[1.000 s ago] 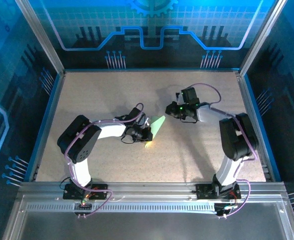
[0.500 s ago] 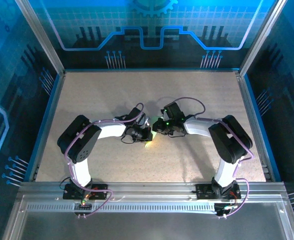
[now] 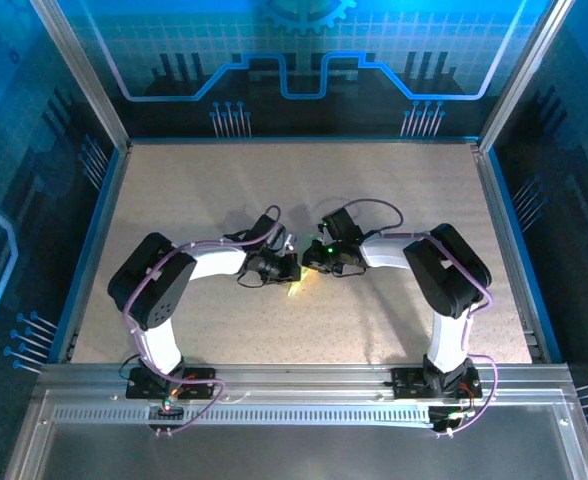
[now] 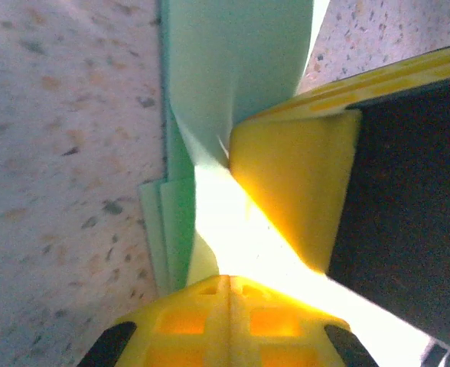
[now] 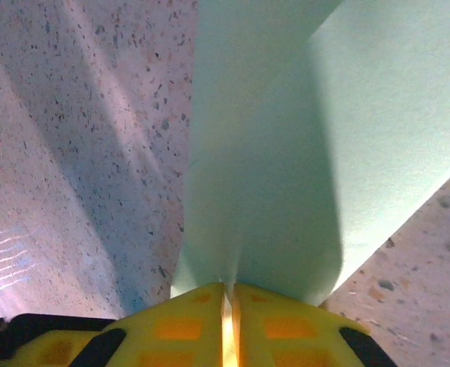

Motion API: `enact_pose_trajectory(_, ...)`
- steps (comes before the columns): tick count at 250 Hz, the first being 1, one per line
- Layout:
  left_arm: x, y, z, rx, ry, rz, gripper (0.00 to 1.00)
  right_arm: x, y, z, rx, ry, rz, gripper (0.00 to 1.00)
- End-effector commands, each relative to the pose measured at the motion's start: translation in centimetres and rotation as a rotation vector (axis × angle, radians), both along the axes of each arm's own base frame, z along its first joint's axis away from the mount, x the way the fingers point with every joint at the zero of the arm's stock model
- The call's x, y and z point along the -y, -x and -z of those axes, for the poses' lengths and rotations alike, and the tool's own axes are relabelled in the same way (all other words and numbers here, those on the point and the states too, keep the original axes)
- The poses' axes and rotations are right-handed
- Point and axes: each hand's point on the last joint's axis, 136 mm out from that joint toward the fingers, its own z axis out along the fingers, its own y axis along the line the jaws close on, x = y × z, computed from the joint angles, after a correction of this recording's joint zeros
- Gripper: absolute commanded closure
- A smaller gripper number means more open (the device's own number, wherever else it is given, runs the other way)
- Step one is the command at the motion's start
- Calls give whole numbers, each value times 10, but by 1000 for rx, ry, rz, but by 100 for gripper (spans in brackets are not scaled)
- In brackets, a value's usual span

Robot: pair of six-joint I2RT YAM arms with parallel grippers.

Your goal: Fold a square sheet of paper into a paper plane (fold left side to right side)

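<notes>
I see pale green paper plane (image 4: 210,92), layered edges stacked. Left gripper (image 4: 229,284) clamped on its near end; right gripper (image 5: 225,302) pinched together on raised flap.

Top camera's high behind my bases, looking down over the whole tabletop (image 3: 204,190), and both wrist cameras are pressed close on the same paper plane (image 5: 263,153).

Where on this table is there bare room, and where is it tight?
Bare: the far strip of the table along its back edge, and both side margins outside the arms. Crowded: the centre, where left gripper and right gripper pinch the folded paper.
</notes>
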Motion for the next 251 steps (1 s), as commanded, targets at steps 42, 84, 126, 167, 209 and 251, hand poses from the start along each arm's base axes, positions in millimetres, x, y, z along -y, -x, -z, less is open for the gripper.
enact_pose_trajectory(42,4,6,-50,-14,171,-19,91,19,26,43,-141,110,10,93)
enact_pose_trajectory(84,5,15,-41,-83,181,4,94,18,26,43,-146,114,-1,97)
enact_pose_trajectory(126,4,18,-25,-134,162,5,95,17,26,43,-150,110,-10,98)
enact_pose_trajectory(167,4,15,-19,-149,151,1,95,18,27,42,-153,118,-15,99)
enact_pose_trajectory(209,3,20,-12,-180,149,10,95,19,28,43,-156,132,-19,99)
enact_pose_trajectory(251,2,27,-6,-200,153,21,95,19,28,45,-162,136,-24,99)
